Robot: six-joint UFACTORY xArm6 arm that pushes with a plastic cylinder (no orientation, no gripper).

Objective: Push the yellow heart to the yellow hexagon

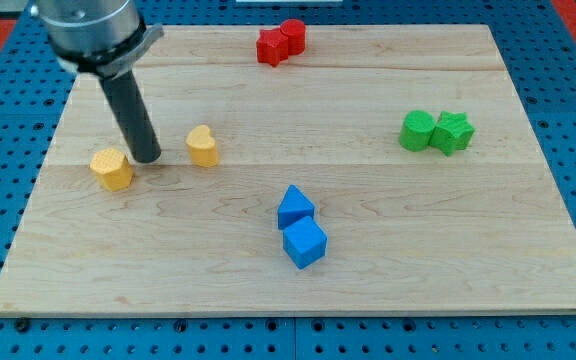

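Note:
The yellow heart lies on the wooden board at the view's left. The yellow hexagon lies further left and slightly lower, apart from the heart. My tip rests on the board between the two, close to the hexagon's right side and a short gap left of the heart. The dark rod rises up and to the left from the tip.
Two red blocks touch each other at the view's top centre. Two green blocks sit together at the right. A blue block and a blue cube touch below the centre. Blue pegboard surrounds the board.

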